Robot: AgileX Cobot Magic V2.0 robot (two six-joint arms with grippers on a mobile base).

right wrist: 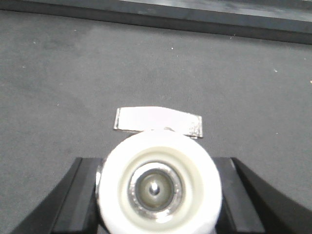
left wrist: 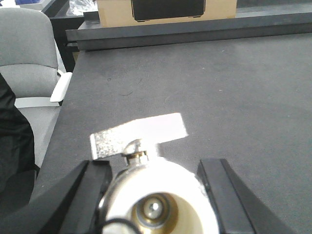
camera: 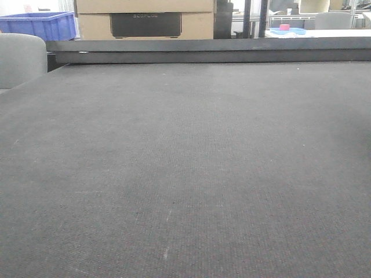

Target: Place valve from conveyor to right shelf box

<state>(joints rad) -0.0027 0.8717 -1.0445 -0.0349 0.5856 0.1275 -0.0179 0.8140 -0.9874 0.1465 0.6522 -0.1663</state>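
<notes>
Backdrop: beyond the far rail [camera: 208,52] I can see a blue bin [camera: 40,26] and a cardboard box [camera: 145,17]. No shelf box shows in any of my feeds.
Surface: the conveyor [camera: 185,174] is a dark woven belt, and in the front view it is bare (neither arm appears there).
Left jaws: pinching the left valve [left wrist: 161,195]. Its white round body sits squarely between them with a black finger against each flank, as far as I can judge.
Left handle [left wrist: 141,134]: a flat silver lever that lies crosswise just ahead of the jaws, slightly tilted.
Right jaws: pinching the right valve [right wrist: 158,187]. The open end faces the camera, and the body fills the gap from finger to finger.
Right handle [right wrist: 156,119]: it lies crosswise just ahead of the jaws.
Height: I cannot tell whether either valve is resting on the belt or held clear of it.
Beside the left jaws: a grey chair [left wrist: 24,58] stands off the belt edge, out past the left finger.
Risk, slip: a smooth round body held by flat fingers could roll or twist in the pinch if I swing fast, with the lever's weight off-centre helping it along.
Risk, snag: either lever sticks out past the fingertips and might catch on the box rim or the rail.
Risk, blind carry: the target is out of view, so I would be steering toward it unseen.
Risk, crowding: both arms are loaded, so sending the left one rightward could bring the two together.
</notes>
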